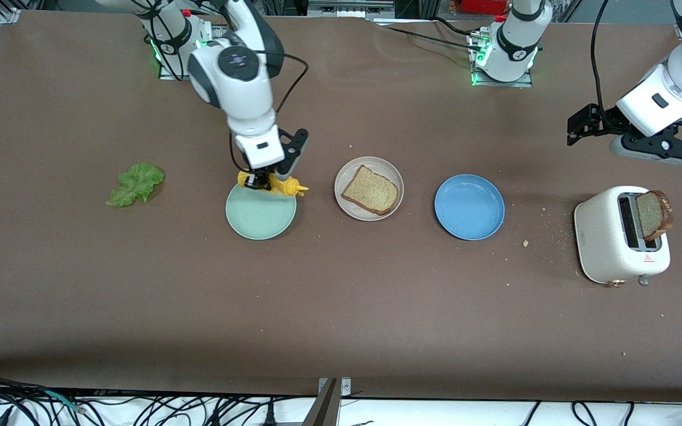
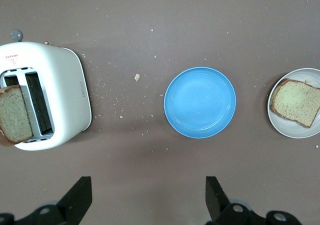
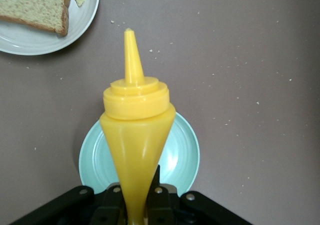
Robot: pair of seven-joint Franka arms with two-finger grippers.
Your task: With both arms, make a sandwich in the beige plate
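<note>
The beige plate (image 1: 386,169) lies mid-table with one brown bread slice (image 1: 370,190) on it; both also show in the left wrist view, plate (image 2: 281,128) and slice (image 2: 296,102). A second slice (image 1: 653,214) sticks up out of the white toaster (image 1: 604,236). The green lettuce leaf (image 1: 135,183) lies on the table toward the right arm's end. My right gripper (image 1: 258,180) is shut on a yellow squeeze bottle (image 3: 136,120), held over the mint green plate (image 1: 261,219) with its nozzle toward the beige plate (image 3: 30,45). My left gripper (image 2: 148,195) hangs open and empty over bare table beside the toaster.
A blue plate (image 1: 469,207) lies empty between the beige plate and the toaster (image 2: 65,85). Crumbs are scattered on the brown table around the toaster.
</note>
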